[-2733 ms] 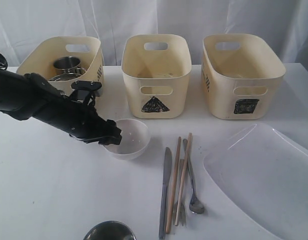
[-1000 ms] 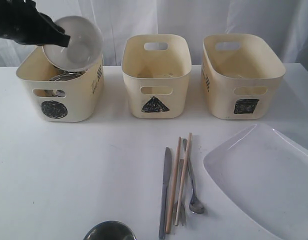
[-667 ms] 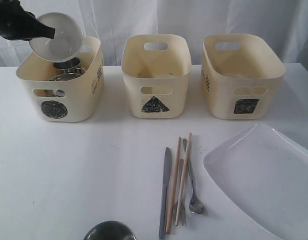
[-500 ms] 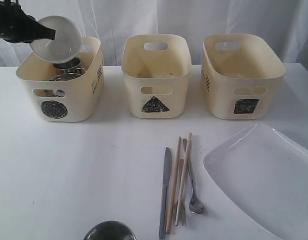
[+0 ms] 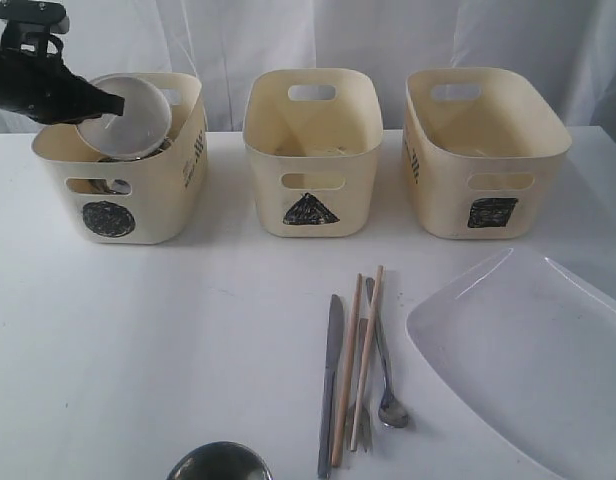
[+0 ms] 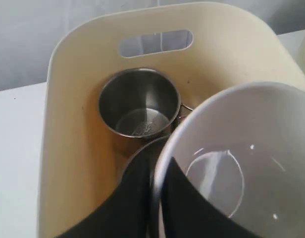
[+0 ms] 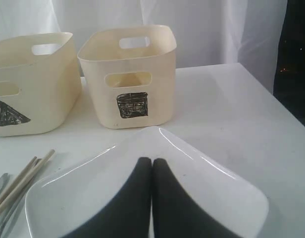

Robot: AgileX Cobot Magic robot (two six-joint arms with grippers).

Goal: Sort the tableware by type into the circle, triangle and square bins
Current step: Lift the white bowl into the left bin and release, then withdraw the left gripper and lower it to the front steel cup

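L gripper (image 6: pixel 153 171) pinches small white bowl (image 6: pixel 241 163) by rim, over circle tub (image 5: pixel 108 190), mug (image 6: pixel 137 106) inside it; R gripper (image 7: pixel 152 161) closed, empty.

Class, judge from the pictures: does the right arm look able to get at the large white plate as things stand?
Probably yes. The right gripper is held up short of the plate, nothing lies on it, and the chopsticks lie beside it. The shut jaws would have to open first.
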